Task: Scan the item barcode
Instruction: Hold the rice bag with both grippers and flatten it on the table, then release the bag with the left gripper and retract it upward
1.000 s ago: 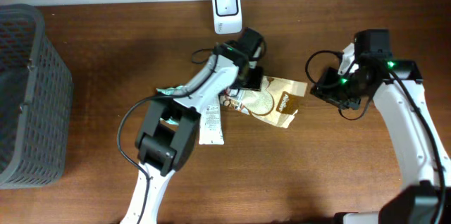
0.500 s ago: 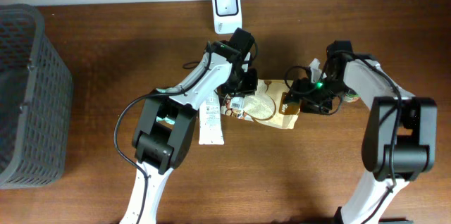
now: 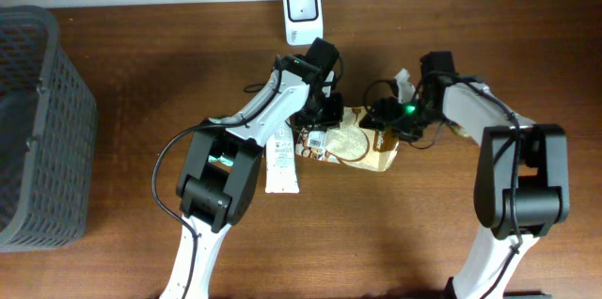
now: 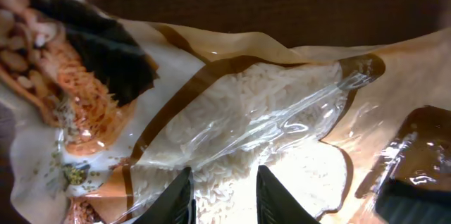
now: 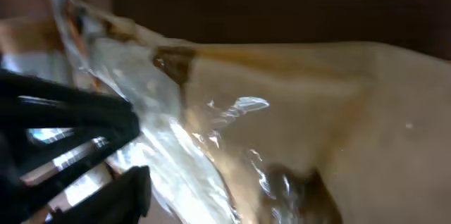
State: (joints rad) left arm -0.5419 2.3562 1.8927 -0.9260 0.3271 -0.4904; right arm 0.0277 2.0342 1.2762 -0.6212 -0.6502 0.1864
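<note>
The left gripper is part open over the clear window of the rice bag, its two fingers set close with the film showing between them. The right gripper sits over the bag's right end; the wrist picture is too blurred to tell whether its jaws hold anything. The bag lies on the table between the two, its long axis running left to right, the printed-dish end toward the left gripper. The scanner stands behind; a white packet lies just left.
</note>
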